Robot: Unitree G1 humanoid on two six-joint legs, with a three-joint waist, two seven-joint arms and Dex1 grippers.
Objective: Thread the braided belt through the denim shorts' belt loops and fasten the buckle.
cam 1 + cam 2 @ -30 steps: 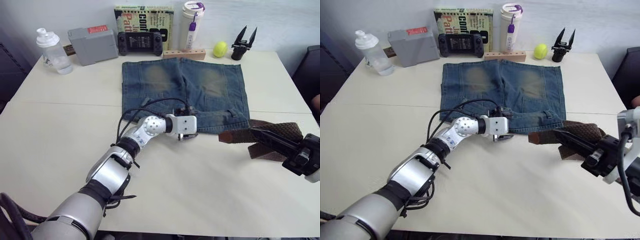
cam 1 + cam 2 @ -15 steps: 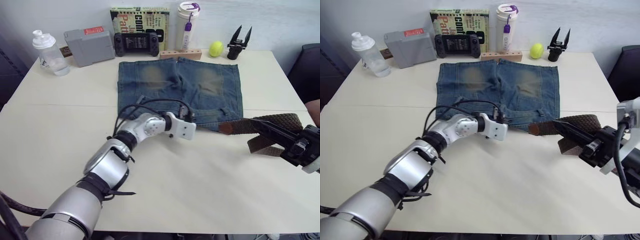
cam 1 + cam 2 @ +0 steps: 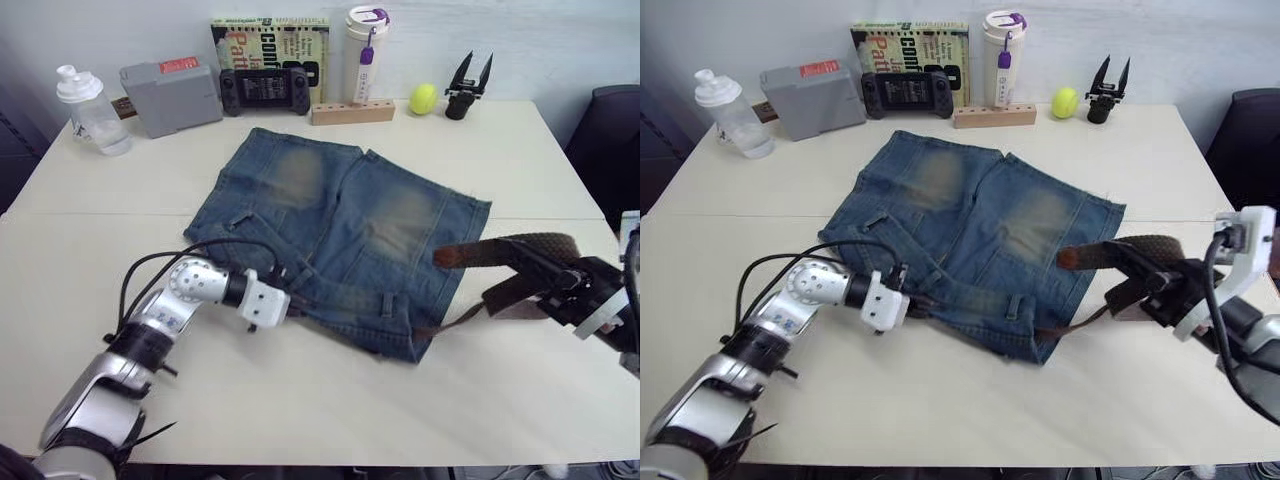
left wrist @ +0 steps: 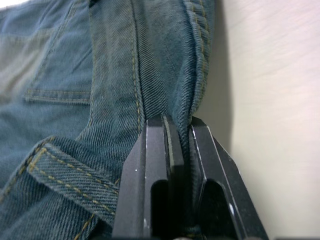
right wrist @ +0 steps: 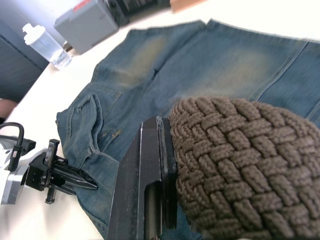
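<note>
The denim shorts (image 3: pixel 340 230) lie skewed across the middle of the table. My left gripper (image 3: pixel 296 308) is shut on a fold of their waistband at the near edge, and the left wrist view has both fingers (image 4: pixel 160 160) pinching the denim. A belt loop (image 3: pixel 388 302) sits further along that waistband. At the right, my right gripper (image 3: pixel 512 256) is shut on the braided belt (image 3: pixel 540 243), held well above the table. The belt's tan leather end (image 3: pixel 452 256) reaches over the shorts' edge. A thin strap end (image 3: pixel 455 318) trails down beside the shorts. The buckle is hidden.
Along the far edge stand a clear bottle (image 3: pixel 80 95), a grey box (image 3: pixel 170 90), a game controller (image 3: pixel 262 90), a book (image 3: pixel 270 35), a white tumbler (image 3: pixel 363 50), a wooden block (image 3: pixel 352 110), a tennis ball (image 3: pixel 422 98) and a spare black gripper (image 3: pixel 465 85).
My left gripper has shut on the waistband and pulled it left and nearer. The shorts have slid and turned askew. The right gripper still holds the belt at the right.
</note>
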